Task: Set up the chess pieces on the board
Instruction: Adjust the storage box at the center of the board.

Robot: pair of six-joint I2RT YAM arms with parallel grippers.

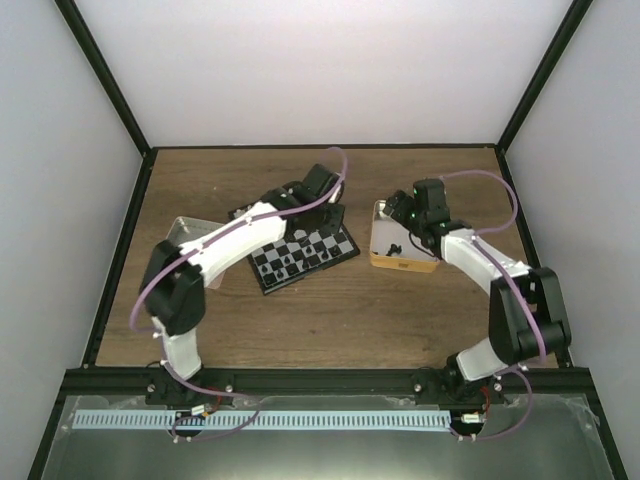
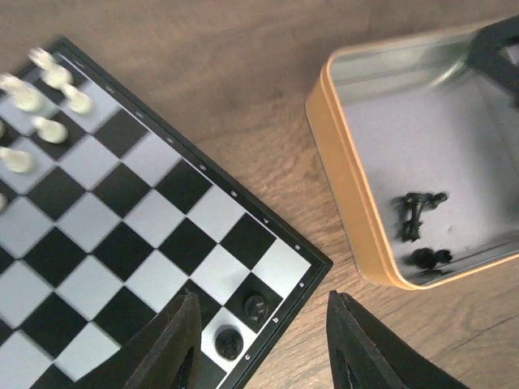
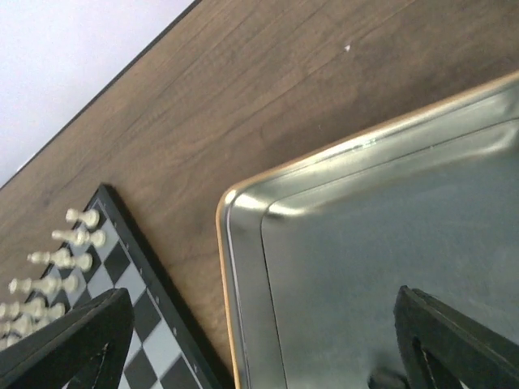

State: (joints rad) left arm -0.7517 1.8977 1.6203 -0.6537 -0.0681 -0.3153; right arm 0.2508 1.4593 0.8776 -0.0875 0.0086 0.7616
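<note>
The board (image 2: 122, 243) lies on the wood at left, its corner next to an orange-rimmed tin (image 2: 349, 178). Two black chess pieces (image 2: 256, 308) (image 2: 229, 343) stand on the board's edge squares. My left gripper (image 2: 263, 356) hangs over them, open, with both fingers clear of them. White pieces (image 2: 49, 97) stand in rows at the far side. Three black pieces (image 2: 418, 215) lie inside the tin. My right gripper (image 3: 259, 356) is wide open over the tin's corner (image 3: 235, 267), holding nothing. From above, the left gripper (image 1: 330, 215) is at the board's (image 1: 305, 255) right end and the right gripper (image 1: 415, 235) over the tin.
A silver tin (image 1: 185, 232) sits left of the board, partly under my left arm. Black frame rails (image 1: 120, 260) edge the table on both sides. White walls close the back.
</note>
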